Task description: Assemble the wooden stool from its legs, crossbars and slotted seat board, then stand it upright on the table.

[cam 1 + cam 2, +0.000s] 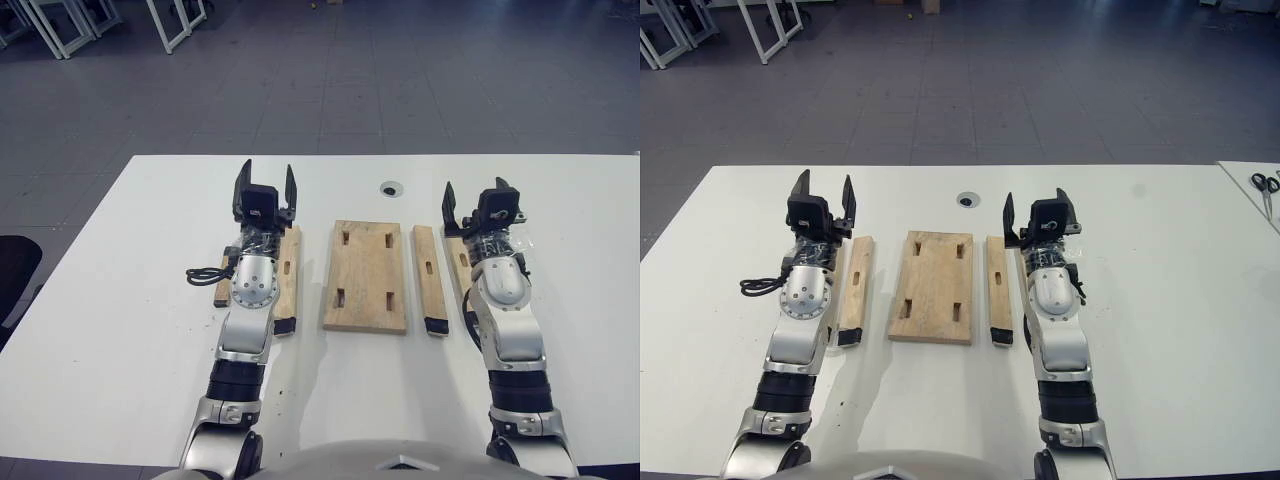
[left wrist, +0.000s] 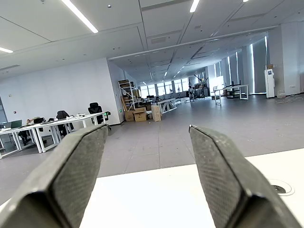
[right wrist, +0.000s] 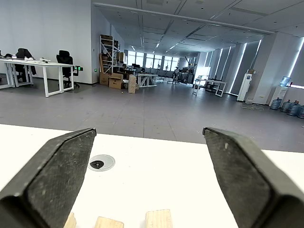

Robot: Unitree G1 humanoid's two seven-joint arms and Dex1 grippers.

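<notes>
Seat board (image 1: 365, 276) is laid flat on the bench (image 1: 120, 300) between two slotted slats (image 1: 430, 278); nothing is gripped, left claw (image 1: 267, 185) and right claw (image 1: 473, 200) are spread wide. Stiff, lightish wood probably, best pinched across a long edge.

white table (image 1: 1180, 330), seat board (image 1: 932, 287) at centre, left bar (image 1: 855, 285), right bar (image 1: 998, 285) flanking it

One slotted seat board (image 1: 365, 277) lies in the middle. Four narrow wooden strips flank it: left inner strip (image 1: 290, 270), left outer strip (image 1: 221, 293), right inner strip (image 1: 430, 265), right outer strip (image 1: 455, 262). One round port (image 1: 390, 188) sits far; one pair of scissors (image 1: 1263, 183), far right.
</notes>
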